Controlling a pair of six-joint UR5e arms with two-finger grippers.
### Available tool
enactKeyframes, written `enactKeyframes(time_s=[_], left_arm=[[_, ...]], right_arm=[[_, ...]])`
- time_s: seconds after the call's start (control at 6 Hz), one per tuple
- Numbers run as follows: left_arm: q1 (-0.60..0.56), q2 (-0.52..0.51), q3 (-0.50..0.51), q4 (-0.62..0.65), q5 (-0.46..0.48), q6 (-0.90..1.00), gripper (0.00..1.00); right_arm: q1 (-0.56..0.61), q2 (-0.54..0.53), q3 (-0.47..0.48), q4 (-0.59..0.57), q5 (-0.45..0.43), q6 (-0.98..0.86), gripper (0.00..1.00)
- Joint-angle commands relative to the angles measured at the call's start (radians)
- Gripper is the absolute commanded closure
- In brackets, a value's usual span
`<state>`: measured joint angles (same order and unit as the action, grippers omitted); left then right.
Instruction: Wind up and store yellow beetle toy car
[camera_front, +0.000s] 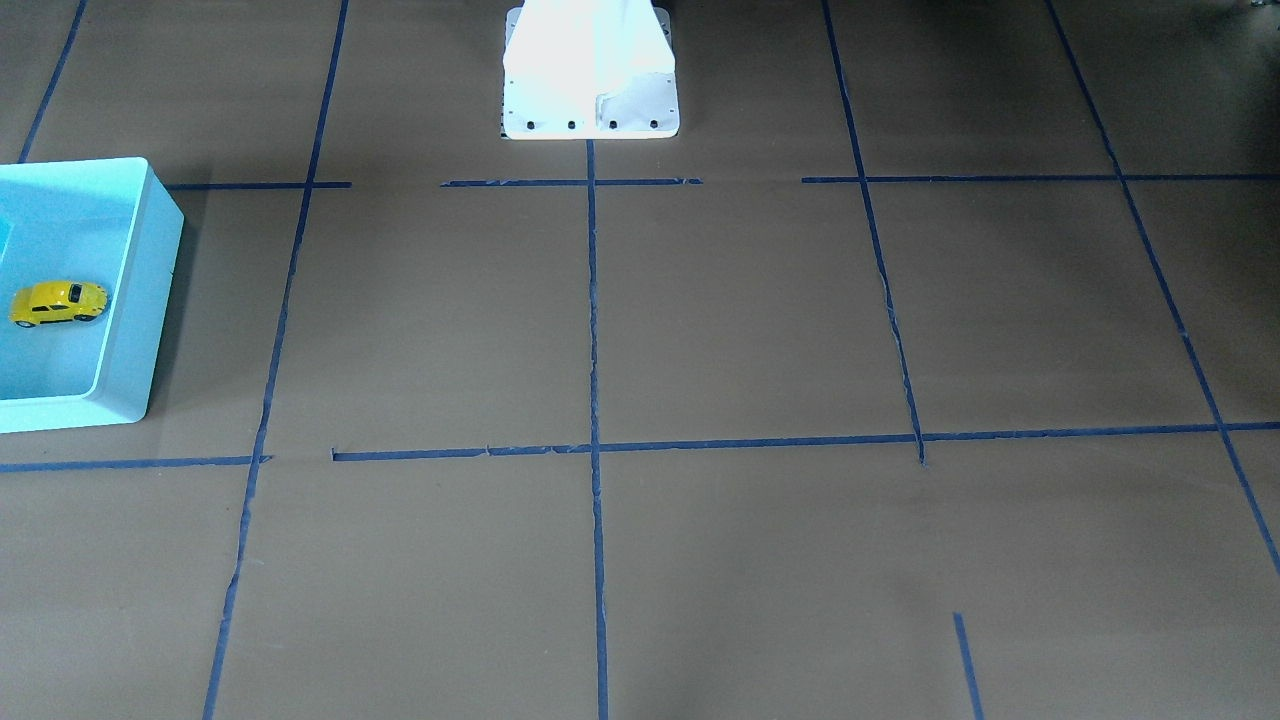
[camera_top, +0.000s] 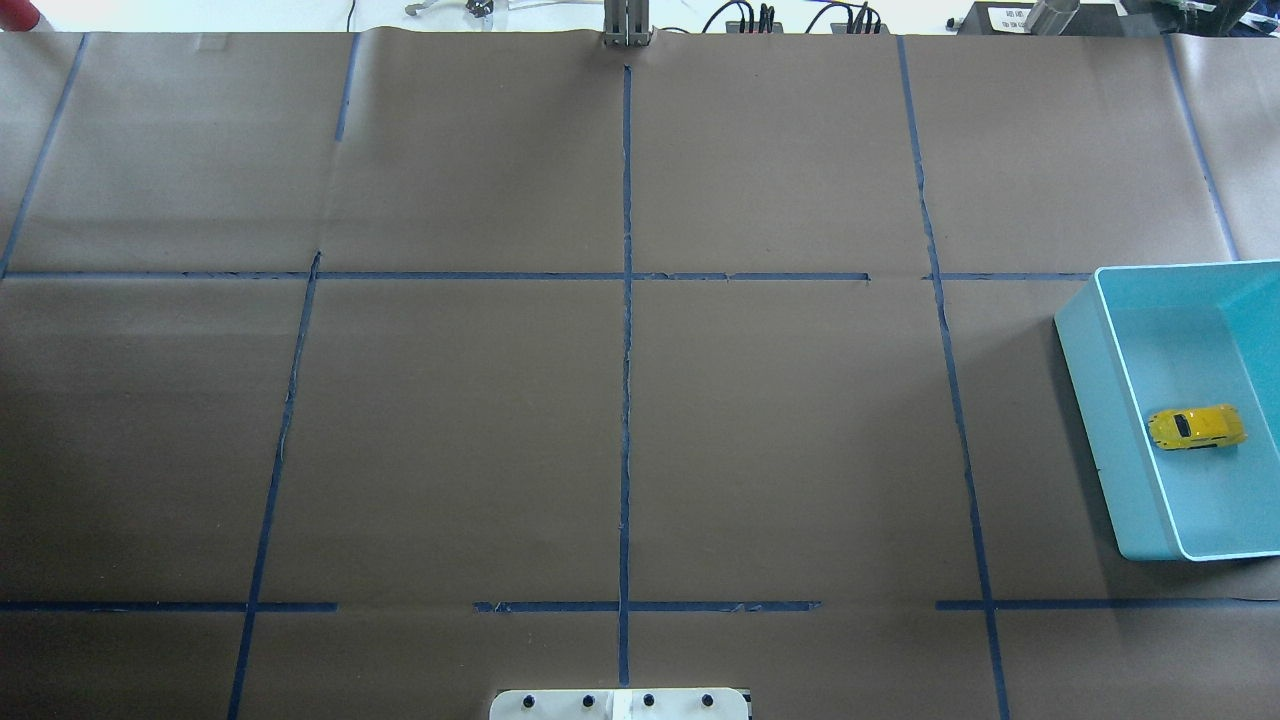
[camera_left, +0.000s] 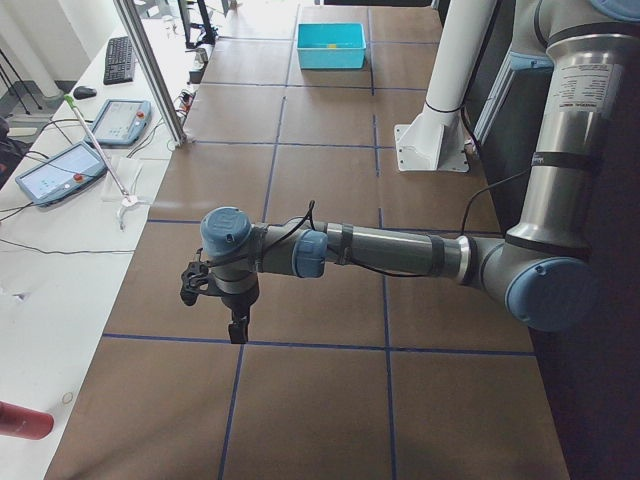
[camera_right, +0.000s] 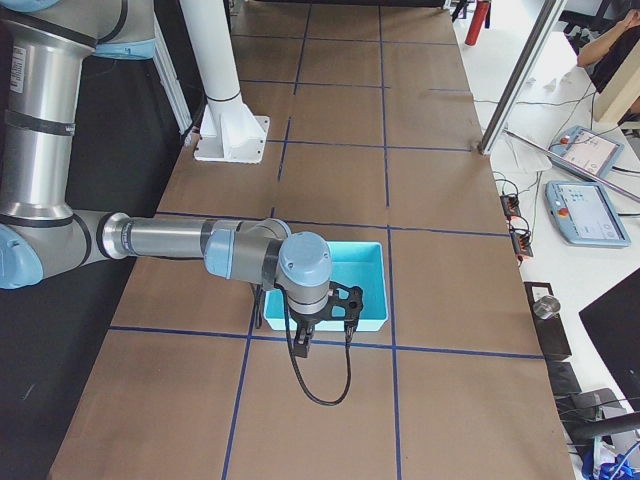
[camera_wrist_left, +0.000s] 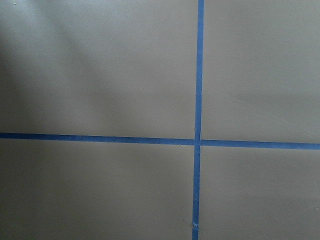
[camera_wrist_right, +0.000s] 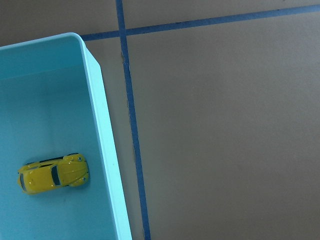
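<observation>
The yellow beetle toy car (camera_front: 57, 303) (camera_top: 1196, 427) (camera_wrist_right: 53, 174) rests on its wheels on the floor of the turquoise bin (camera_front: 140, 330) (camera_top: 1100, 400) (camera_wrist_right: 106, 150), close to one long wall. Nothing touches it. My right gripper (camera_right: 301, 343) hangs over the table just outside the bin (camera_right: 372, 290), and its wrist view looks down on the car. My left gripper (camera_left: 238, 328) hovers over bare paper at the table's far end from the bin (camera_left: 331, 45). Both grippers show only in the side views, so I cannot tell whether they are open or shut.
Brown paper with blue tape lines (camera_top: 626, 330) covers the table. The robot's white base plate (camera_front: 590, 110) sits at the robot-side edge. Tablets (camera_left: 57, 170), a keyboard and cables lie on a white side bench, and a metal post (camera_left: 150, 70) stands by it.
</observation>
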<state>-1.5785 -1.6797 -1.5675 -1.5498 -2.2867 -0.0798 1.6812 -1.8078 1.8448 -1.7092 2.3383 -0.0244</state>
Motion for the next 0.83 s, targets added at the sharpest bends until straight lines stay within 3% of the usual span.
enactKeyframes(time_s=[0.0,0.67], left_arm=[[0.0,0.0,0.0,-0.001,0.0,0.0,0.0],[0.0,0.0,0.001,-0.001,-0.001,0.0,0.0]], right_arm=[[-0.008,-0.001,-0.019,0.017,-0.007,-0.003,0.0],[-0.086,0.03,-0.022,0.02,-0.019,0.009,0.0]])
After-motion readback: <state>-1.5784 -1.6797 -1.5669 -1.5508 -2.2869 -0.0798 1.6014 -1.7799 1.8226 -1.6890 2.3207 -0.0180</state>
